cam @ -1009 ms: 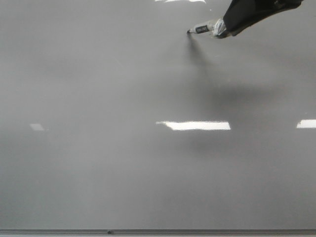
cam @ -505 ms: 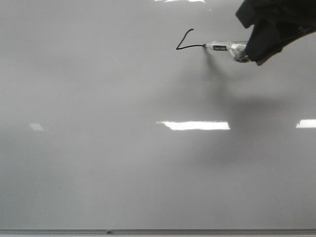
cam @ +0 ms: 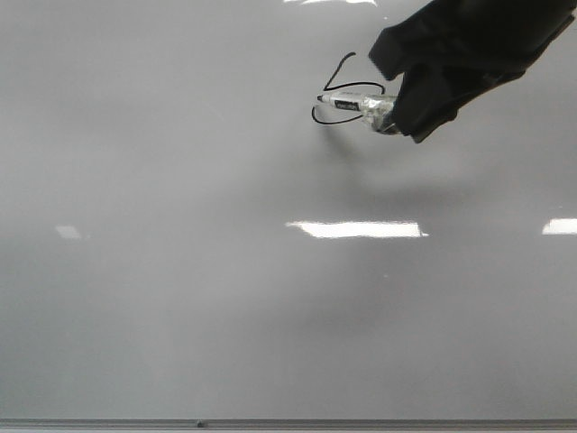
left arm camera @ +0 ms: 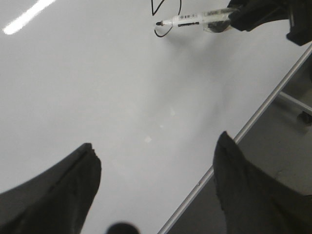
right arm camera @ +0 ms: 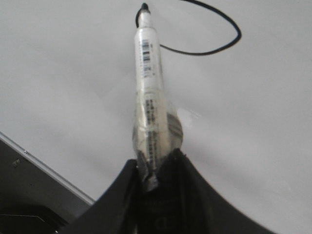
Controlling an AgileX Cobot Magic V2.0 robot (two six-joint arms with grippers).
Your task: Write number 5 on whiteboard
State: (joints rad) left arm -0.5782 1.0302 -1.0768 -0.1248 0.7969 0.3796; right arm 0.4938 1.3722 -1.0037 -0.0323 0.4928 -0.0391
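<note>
The whiteboard [cam: 180, 298] is glossy grey-white and fills the front view. Near its top right is a thin black line of the number 5 [cam: 335, 68]: a slanted downstroke and a rounded belly. My right gripper [cam: 397, 108] is shut on a clear-barrelled marker [cam: 353, 104], whose tip lies at the belly's lower left end. In the right wrist view the marker [right arm camera: 148, 73] sticks out of the shut gripper [right arm camera: 156, 163], beside the curved line [right arm camera: 238, 31]. My left gripper [left arm camera: 156, 151] is open and empty over bare board, far from the marker [left arm camera: 190, 19].
A thin grey frame strip [cam: 288, 422] runs along the board's near edge, and it also shows in the left wrist view [left arm camera: 253, 117]. Bright rectangular glare patches [cam: 356, 229] lie across the middle of the board. Dark floor lies beyond the frame.
Earlier the board bore no line. The right gripper has since drawn the downstroke, a stroke to the right and the round belly back to the left. The left gripper shows no earlier view.
</note>
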